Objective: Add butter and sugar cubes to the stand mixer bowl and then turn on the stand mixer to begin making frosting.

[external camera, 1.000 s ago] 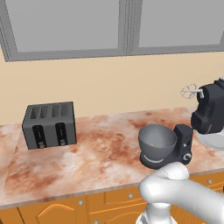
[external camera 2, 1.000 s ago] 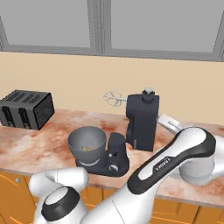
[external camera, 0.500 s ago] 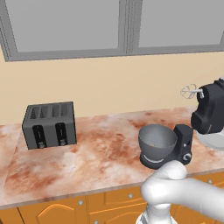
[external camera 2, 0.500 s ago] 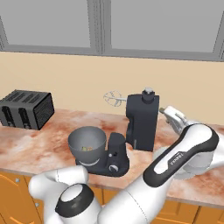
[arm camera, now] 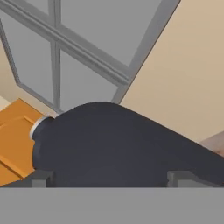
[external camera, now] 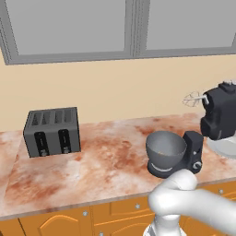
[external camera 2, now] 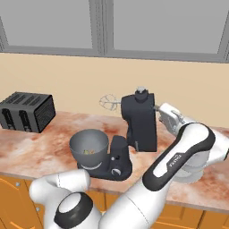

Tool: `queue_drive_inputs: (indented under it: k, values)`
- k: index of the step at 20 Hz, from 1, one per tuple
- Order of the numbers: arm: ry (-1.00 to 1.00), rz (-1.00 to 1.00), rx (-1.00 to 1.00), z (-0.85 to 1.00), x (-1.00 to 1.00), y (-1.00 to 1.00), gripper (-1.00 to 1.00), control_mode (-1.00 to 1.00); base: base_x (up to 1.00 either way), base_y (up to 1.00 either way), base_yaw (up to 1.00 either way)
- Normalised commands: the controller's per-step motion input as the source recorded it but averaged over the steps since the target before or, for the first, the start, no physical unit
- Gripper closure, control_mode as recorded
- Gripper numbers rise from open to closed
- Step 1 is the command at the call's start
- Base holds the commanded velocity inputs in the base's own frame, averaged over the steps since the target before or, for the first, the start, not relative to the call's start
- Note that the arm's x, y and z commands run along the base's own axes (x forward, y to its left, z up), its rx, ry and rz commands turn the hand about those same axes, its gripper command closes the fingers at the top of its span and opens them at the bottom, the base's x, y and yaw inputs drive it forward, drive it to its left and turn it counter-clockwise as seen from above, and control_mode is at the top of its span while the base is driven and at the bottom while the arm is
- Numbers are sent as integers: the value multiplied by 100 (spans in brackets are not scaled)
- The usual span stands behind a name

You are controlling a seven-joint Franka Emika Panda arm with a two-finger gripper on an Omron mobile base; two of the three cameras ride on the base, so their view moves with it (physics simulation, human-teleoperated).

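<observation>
The end effector (external camera 2: 157,108) sits just behind the stand mixer (external camera 2: 139,121) head, fingertips (arm camera: 41,177) apart. The stand mixer bowl (external camera 2: 89,147) stands nearer the surface's front edge.

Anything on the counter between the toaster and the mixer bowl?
No: bare counter between the toaster and the stand mixer bowl, per both base views.

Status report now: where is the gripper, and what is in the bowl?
Gripper open at stand mixer head's back. Stand mixer bowl holds small yellowish bits. Nothing blocking.
</observation>
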Motion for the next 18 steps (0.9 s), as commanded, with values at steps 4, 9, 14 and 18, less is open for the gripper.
queue_drive_inputs:
  k: [4, 9, 14, 18]
  values:
    - [0, 1, 0, 0, 5, 91, -100, -100, 0, 0, 0]
    - [-4, 0, -10, 0, -8, 96, -100, -100, 0, 0, 0]
    - [-2, 0, -34, -4, -19, 99, -100, -100, 0, 0, 0]
    - [0, -5, -45, -25, -7, 91, -100, -100, 0, 0, 0]
